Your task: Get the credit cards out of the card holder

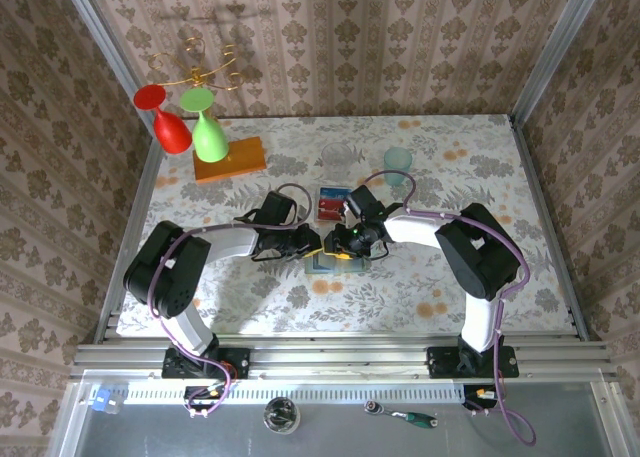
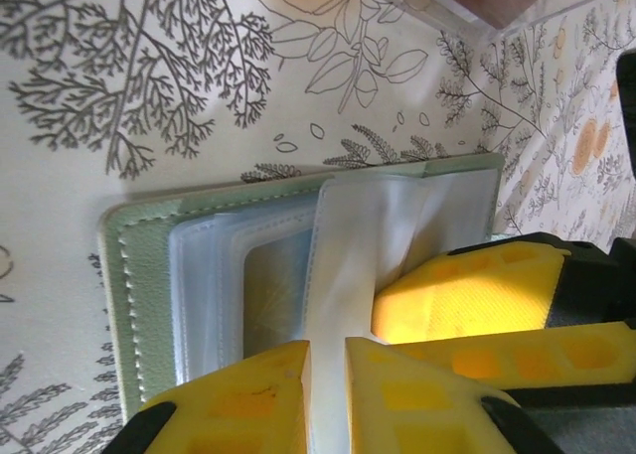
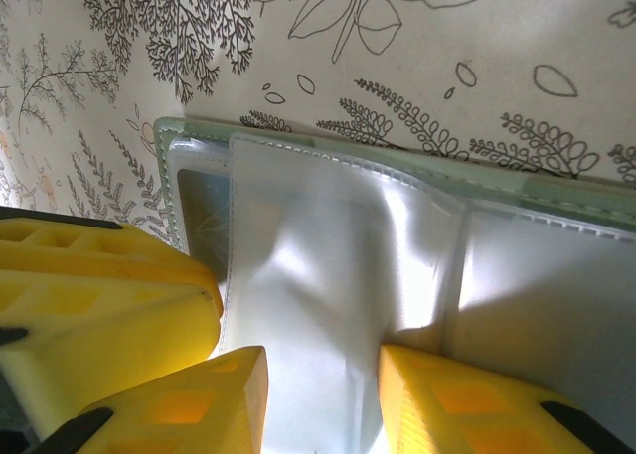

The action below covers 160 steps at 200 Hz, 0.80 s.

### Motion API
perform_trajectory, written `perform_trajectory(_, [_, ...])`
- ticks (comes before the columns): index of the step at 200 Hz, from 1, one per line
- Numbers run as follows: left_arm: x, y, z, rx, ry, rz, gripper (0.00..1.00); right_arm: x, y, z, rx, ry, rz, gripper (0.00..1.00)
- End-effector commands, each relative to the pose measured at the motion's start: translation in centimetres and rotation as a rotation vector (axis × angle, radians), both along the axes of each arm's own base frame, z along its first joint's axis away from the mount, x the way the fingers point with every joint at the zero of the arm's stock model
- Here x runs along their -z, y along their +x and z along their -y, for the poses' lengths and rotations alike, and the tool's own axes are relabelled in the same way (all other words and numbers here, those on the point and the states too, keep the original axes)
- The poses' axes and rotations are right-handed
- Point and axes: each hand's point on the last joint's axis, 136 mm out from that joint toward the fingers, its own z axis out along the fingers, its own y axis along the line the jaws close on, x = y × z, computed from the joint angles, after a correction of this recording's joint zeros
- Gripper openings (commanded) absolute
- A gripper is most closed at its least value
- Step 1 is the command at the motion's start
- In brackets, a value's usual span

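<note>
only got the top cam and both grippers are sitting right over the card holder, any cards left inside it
observer: In the left wrist view the card holder lies open on the cloth, and no red or blue card shows in the clear sleeves that I can see. The rest is hidden behind yellow fingers.
operator: ok and what is the left gripper actually on
observer: One sleeve leaf rises off the holder and runs up between the left gripper's fingers, which stand close on either side of it. I can't tell whether it is pinched.
</note>
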Motion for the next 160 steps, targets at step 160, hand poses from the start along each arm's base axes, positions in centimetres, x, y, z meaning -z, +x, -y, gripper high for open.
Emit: perform_trajectory(160, [-2.6,0.7,2.4,0.028,-0.101,0.045,0.16,-3.8,0.8,1.1,0.04,0.023,0.121,0.38])
